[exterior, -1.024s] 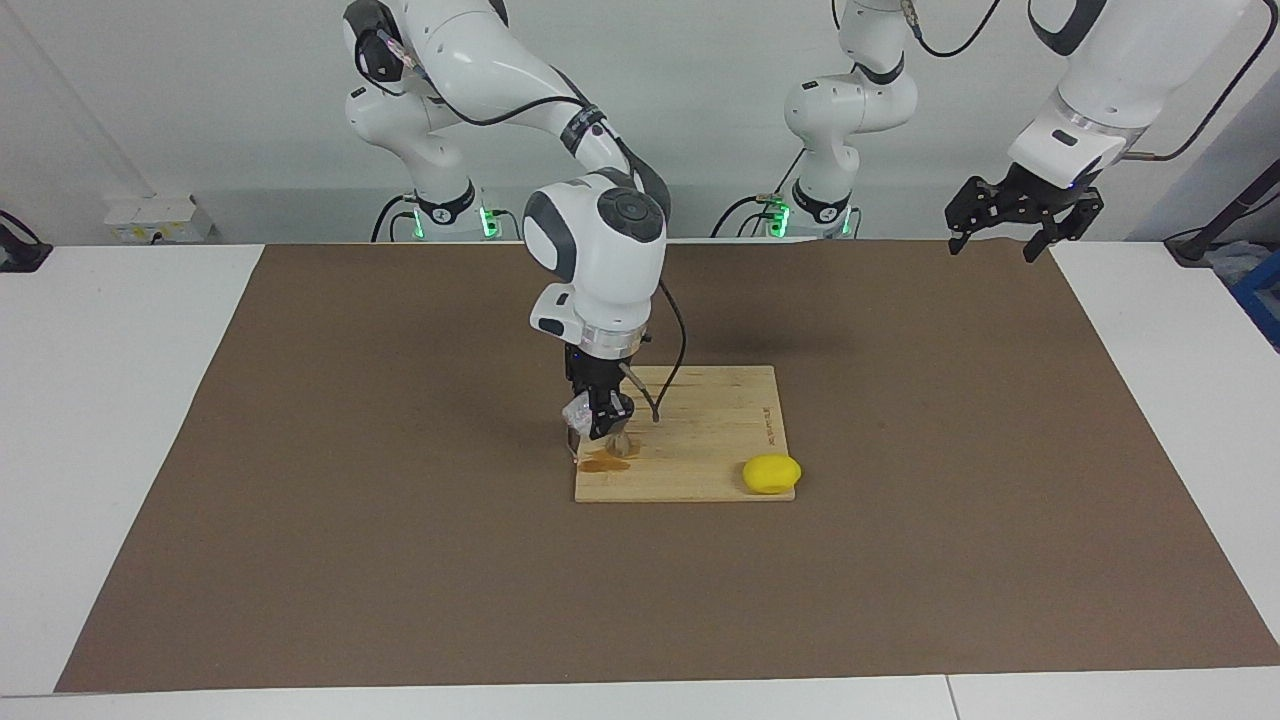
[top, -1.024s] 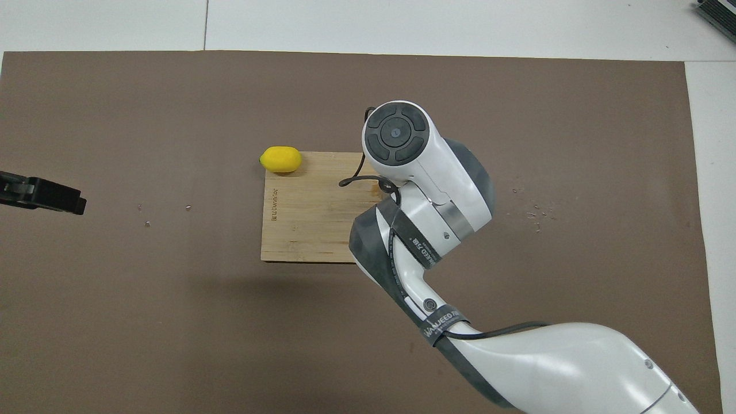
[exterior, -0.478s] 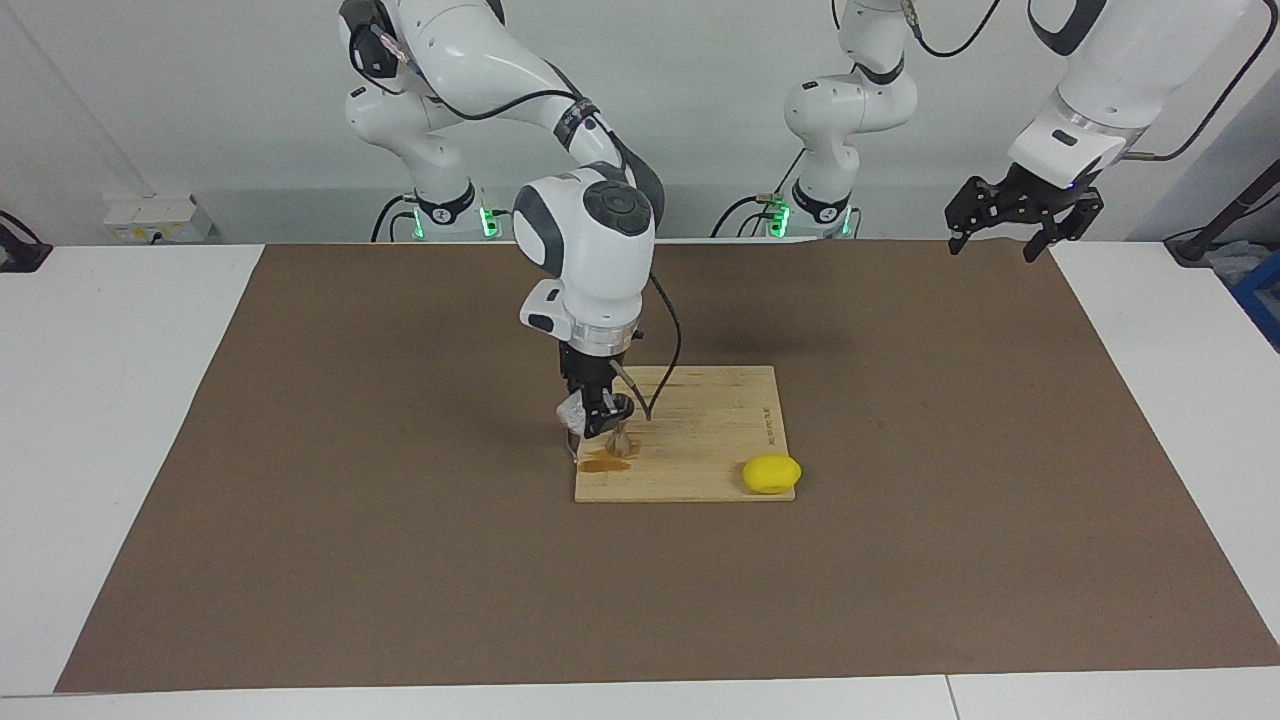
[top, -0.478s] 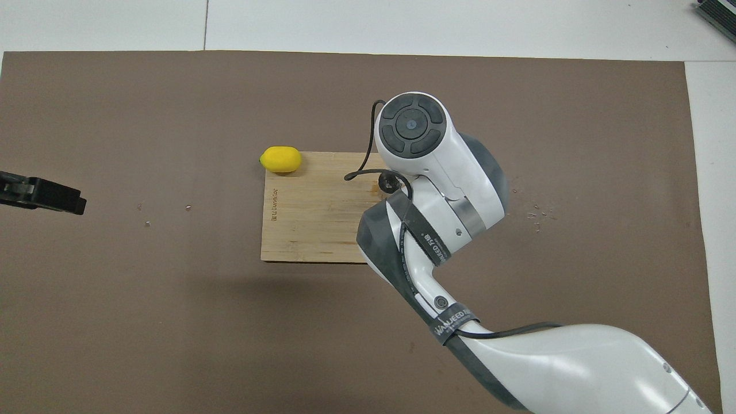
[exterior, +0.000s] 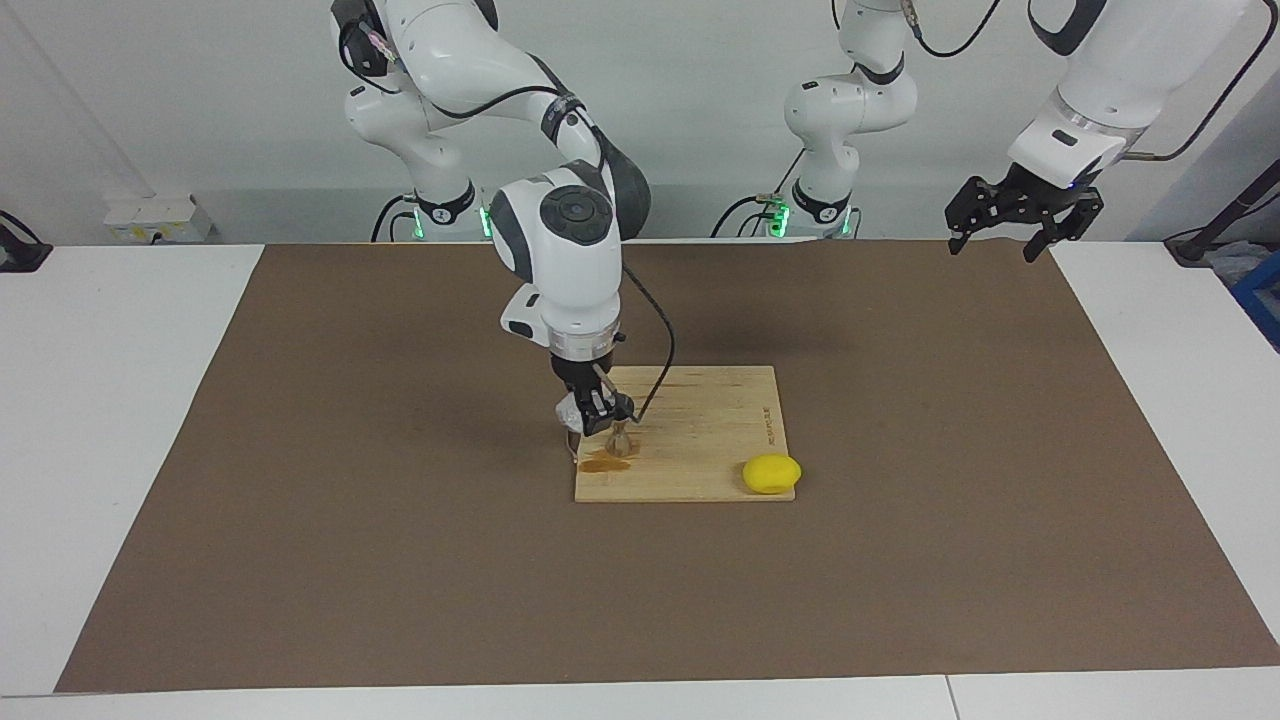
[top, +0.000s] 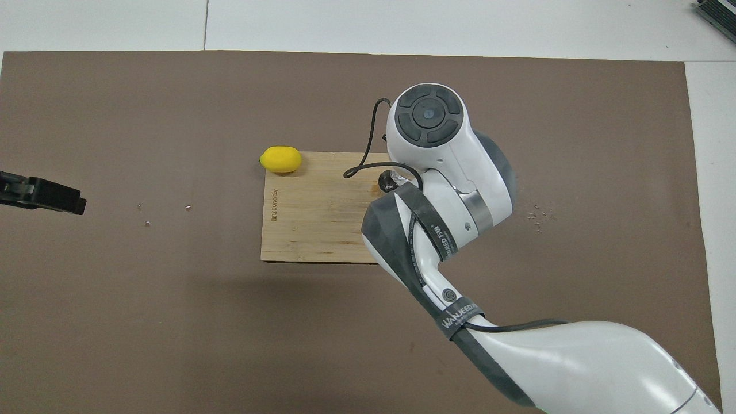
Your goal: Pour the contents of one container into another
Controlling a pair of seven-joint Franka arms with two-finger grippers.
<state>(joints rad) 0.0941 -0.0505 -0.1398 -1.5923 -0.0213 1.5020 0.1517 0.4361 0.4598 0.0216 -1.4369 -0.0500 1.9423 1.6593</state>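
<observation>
The right gripper (exterior: 592, 415) holds the clear faceted glass cup (exterior: 572, 412) tilted over the steel hourglass jigger (exterior: 619, 441) on the wooden board (exterior: 700, 440). The left gripper (exterior: 1010, 232) waits, fingers spread and empty, over the mat's side edge nearest the left arm.

"WANJEED" on right arm's black strap (top: 459, 316); board's print illegible.

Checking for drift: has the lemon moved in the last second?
No. The lemon sits at the same corner of the cutting board in both views.

A white table (exterior: 120, 400) carries a brown mat (exterior: 400, 560), with a wooden board (exterior: 720, 420) on it.
</observation>
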